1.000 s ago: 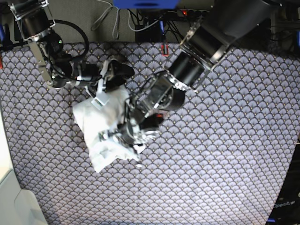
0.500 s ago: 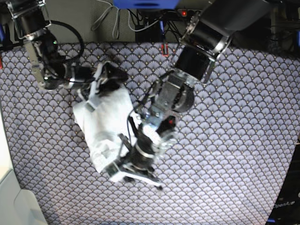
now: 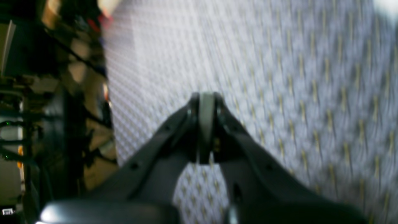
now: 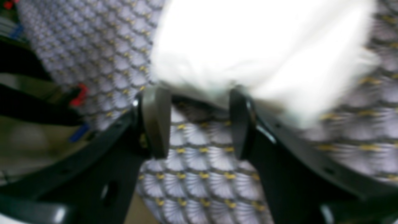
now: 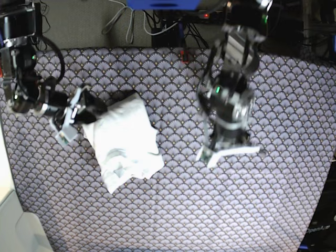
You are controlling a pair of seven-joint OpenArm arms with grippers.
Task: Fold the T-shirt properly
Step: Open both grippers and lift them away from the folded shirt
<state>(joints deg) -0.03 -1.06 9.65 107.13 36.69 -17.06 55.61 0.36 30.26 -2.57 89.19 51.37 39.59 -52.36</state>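
The white T-shirt (image 5: 125, 140) lies as a folded, wrinkled bundle on the purple tablecloth (image 5: 173, 210), left of centre. My right gripper (image 5: 68, 127) is open and empty just left of the shirt's upper left edge. In the right wrist view its gripper (image 4: 199, 121) is spread, with the shirt (image 4: 258, 46) right in front of the fingertips. My left gripper (image 5: 228, 152) hovers over bare cloth well to the right of the shirt and is blurred. In the left wrist view this gripper (image 3: 206, 104) is shut and empty, and a white bit of the shirt (image 3: 385, 6) shows in the top right corner.
Cables and a power strip (image 5: 210, 13) lie behind the table's far edge. A white bin edge (image 5: 16, 226) stands at the front left. The table's dark right edge (image 5: 323, 226) is at the right.
My left arm has pulled off the shirt's lower right and swung right over bare cloth. My right gripper has slid left off the shirt's top corner. The shirt lies flatter.
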